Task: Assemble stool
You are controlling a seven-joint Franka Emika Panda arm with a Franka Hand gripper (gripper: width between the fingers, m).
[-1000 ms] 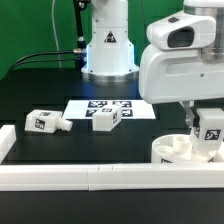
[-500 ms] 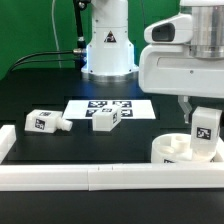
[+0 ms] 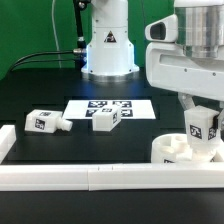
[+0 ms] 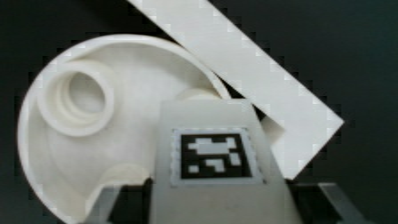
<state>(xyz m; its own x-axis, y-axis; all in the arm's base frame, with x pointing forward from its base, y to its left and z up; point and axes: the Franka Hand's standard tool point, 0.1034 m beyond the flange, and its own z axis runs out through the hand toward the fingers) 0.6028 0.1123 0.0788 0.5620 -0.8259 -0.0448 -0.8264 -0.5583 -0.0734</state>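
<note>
Stool leg, clamped in my gripper, is already in the seat's socket. I reckon letting go comes next.

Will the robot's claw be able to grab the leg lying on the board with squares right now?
Probably not yet. The gripper is shut on another leg set in the seat. Nothing blocks the loose leg on the marker board, once it lets go.
</note>
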